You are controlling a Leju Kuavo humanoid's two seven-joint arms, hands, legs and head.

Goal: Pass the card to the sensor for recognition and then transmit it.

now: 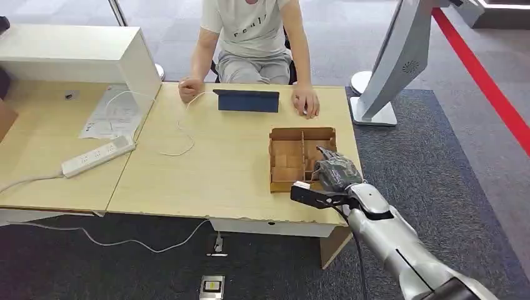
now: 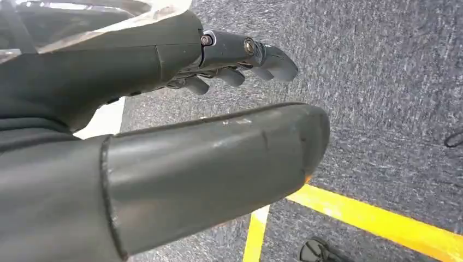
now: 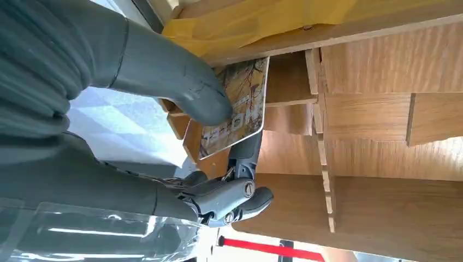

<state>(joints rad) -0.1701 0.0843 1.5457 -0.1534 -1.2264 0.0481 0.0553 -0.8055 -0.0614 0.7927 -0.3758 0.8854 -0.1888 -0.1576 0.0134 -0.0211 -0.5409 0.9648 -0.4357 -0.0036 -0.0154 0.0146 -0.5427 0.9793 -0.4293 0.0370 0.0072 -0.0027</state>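
A card [image 3: 238, 106] with a yellow-brown picture is pinched between the thumb and a finger of my right hand [image 3: 218, 109]. That right hand [image 1: 334, 172] hovers over the near right compartments of the wooden divided box [image 1: 284, 136] on the table. A dark blue tablet-like sensor [image 1: 248, 100] stands at the table's far edge, in front of a seated person. My left hand [image 2: 218, 109] hangs over grey carpet, fingers slightly curled and apart, with nothing in it.
The person's hands [image 1: 306, 100] rest on the table either side of the blue device. A white power strip [image 1: 97, 156], papers [image 1: 109, 112] and a white cable [image 1: 181, 134] lie to the left. A white monitor stand [image 1: 381, 94] rises at the right. Yellow floor tape [image 2: 371, 218] crosses the carpet.
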